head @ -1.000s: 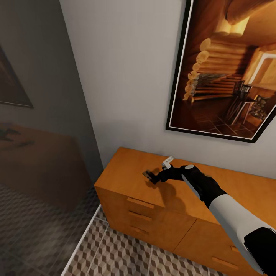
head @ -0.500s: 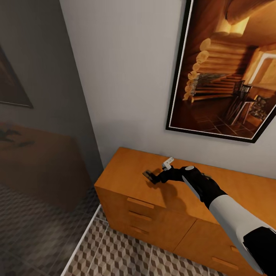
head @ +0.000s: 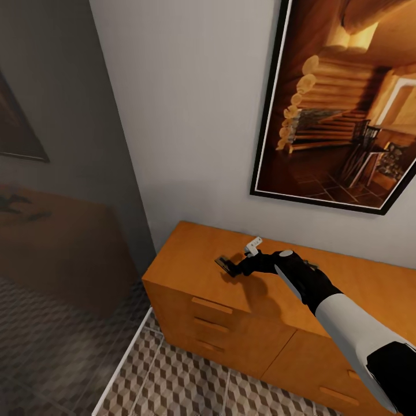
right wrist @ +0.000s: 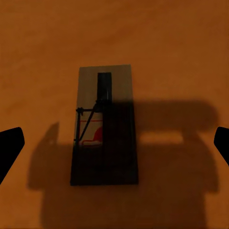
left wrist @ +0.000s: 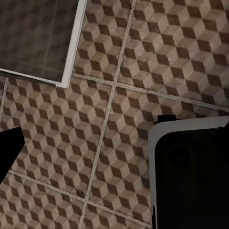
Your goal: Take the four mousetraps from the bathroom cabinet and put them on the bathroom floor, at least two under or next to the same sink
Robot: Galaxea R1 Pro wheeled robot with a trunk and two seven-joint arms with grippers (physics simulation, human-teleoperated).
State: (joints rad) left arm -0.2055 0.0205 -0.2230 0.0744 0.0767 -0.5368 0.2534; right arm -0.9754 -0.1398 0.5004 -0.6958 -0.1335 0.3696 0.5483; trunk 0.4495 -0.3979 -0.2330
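One mousetrap: a small flat dark wooden rectangle with thin grey wire, lying flat on the orange-brown top of the cabinet.
Right jaws: the right gripper is spread wide, one dark fingertip showing at each edge of the right wrist view, with nothing held.
Trap relative to jaws: directly ahead, centred between the two fingertips and touching neither; its short side runs across the gap between them.
Head view: the right arm reaches over the cabinet top, its black hand poised just above the trap.
Left jaws: the left gripper faces the cube-patterned bathroom floor; whether it is open or closed cannot be told.
Step in hand: probably lining up to pick this trap off the cabinet.
Next move: likely lowering until the fingertips flank the trap, then closing gently on so thin a piece before lifting.
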